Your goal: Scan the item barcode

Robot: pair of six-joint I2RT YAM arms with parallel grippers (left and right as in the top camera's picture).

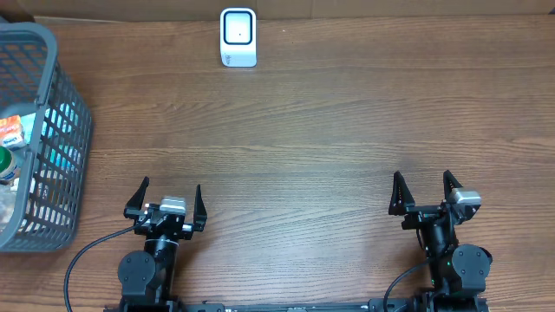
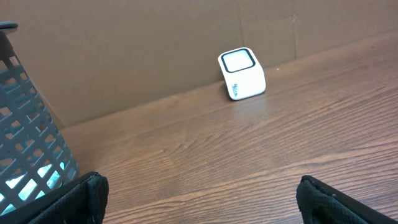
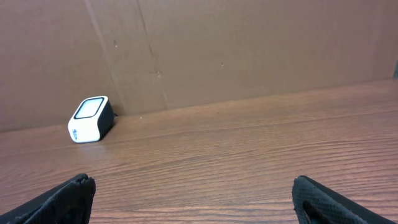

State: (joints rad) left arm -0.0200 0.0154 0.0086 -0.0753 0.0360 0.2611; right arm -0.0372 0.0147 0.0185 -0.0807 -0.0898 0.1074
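overhead, both are seen nearest, high over the tabletop: the left end effector and the right end effector, each spread wide, nothing held. further out on the left, the items are kept inside the basket, well apart from either. farthest, the scanner is set at the back edge. a pick could be fouled by the tall mesh wall, or the barcode could be left turned away from the scanner's window.

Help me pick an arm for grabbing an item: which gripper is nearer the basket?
The left gripper: it sits close beside the basket, while the right gripper is far off across the table.
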